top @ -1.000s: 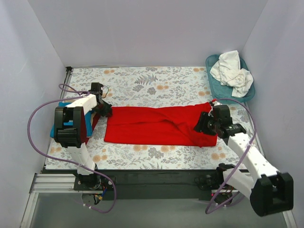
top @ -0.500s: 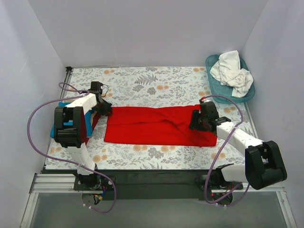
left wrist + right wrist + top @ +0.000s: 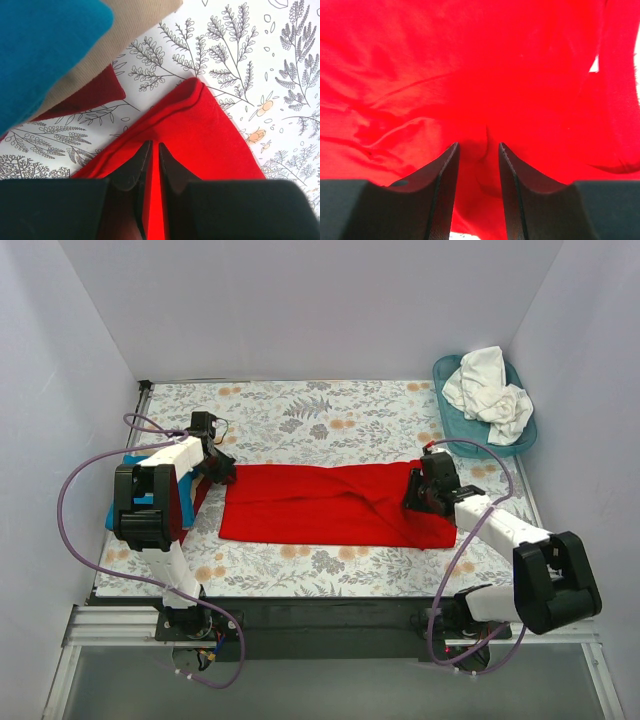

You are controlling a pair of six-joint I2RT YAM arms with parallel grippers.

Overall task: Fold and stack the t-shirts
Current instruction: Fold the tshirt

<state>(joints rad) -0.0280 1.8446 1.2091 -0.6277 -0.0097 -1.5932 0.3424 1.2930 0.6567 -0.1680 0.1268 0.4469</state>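
Red t-shirt [image 3: 330, 505] is lying as a long folded band across the middle of the floral table cloth [image 3: 300, 415], running left to right; white t-shirts [image 3: 490, 390] are sitting heaped in the teal basket [image 3: 488, 447] at the far right corner; a turquoise t-shirt [image 3: 45, 45] is lying at the left edge, beside the left arm.

Left gripper [image 3: 151, 145] is pinching the band's left corner, fingers nearly together with a sliver of red cloth between them; right gripper [image 3: 477, 145] is standing astride a pucker at the right end, fingers part-way apart; whether they are truly clamping it I cannot tell.

Handling: the cloth is looking light, limp and wrinkle-prone; it will probably sag and drag between holds, so corners and doubled edges are the better places to take it, both ends lifted together.

Room: the far half of the table cloth is offering open space; the near edge is lying close to the band; the teal basket and side wall are crowding the right end, the turquoise t-shirt the left.
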